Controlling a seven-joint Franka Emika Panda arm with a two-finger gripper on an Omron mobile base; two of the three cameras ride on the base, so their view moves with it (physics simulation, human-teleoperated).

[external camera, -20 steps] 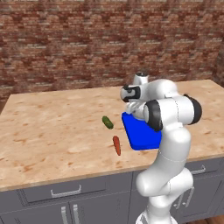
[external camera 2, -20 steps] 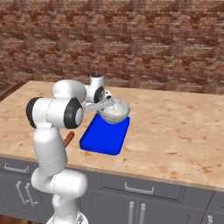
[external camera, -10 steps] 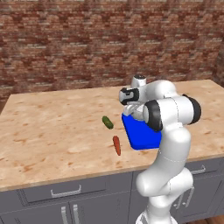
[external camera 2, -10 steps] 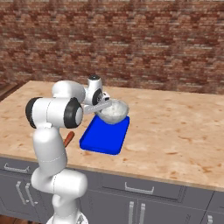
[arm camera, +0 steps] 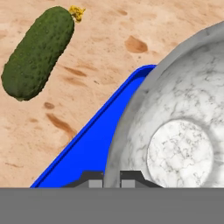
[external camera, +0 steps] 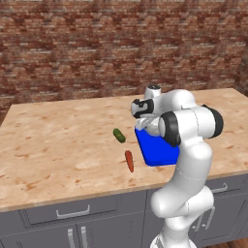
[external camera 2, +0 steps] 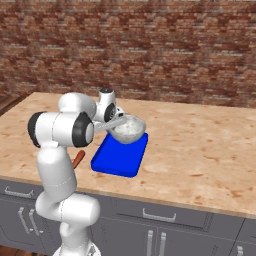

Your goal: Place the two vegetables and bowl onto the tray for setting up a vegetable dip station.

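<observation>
Blue tray point(external camera 2: 116, 161) lies on the surface with nothing resting on it yet — the end effector point(arm camera: 111, 178) is clamped on the speckled bowl's point(external camera 2: 127, 129) rim, holding it just above the tray's far end. Cucumber point(external camera: 118, 135) and carrot point(external camera: 129, 161) lie on the surface beside the tray — all three placements remain.

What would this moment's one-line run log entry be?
gripper: shut on bowl rim | bowl: held above tray | cucumber, carrot: on counter, left of tray
</observation>
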